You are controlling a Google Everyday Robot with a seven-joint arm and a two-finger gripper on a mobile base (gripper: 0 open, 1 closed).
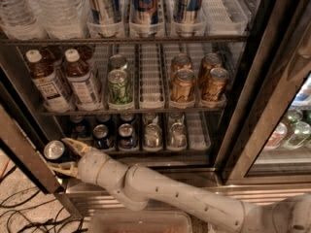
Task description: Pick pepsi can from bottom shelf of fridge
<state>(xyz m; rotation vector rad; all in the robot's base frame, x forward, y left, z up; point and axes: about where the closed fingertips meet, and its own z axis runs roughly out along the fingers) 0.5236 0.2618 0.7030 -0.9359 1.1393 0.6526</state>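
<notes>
My gripper (58,155) is at the lower left, just outside the fridge (245,106), in front of the left end of the bottom shelf (194,130). Its fingers (73,144) are shut on a pepsi can (53,150), dark blue with a silver top, held upright in front of the shelf's edge. More pepsi cans (101,136) stand in the shelf's lanes, with plain silver cans (153,135) to their right. My white arm (160,193) reaches in from the lower right across the steel base.
The open door's frame (19,144) runs diagonally just left of the gripper. The middle rack holds bottles (82,81), a green can (119,85) and gold cans (182,85). Cables (29,212) lie on the floor at lower left. A second cooler (291,125) stands at right.
</notes>
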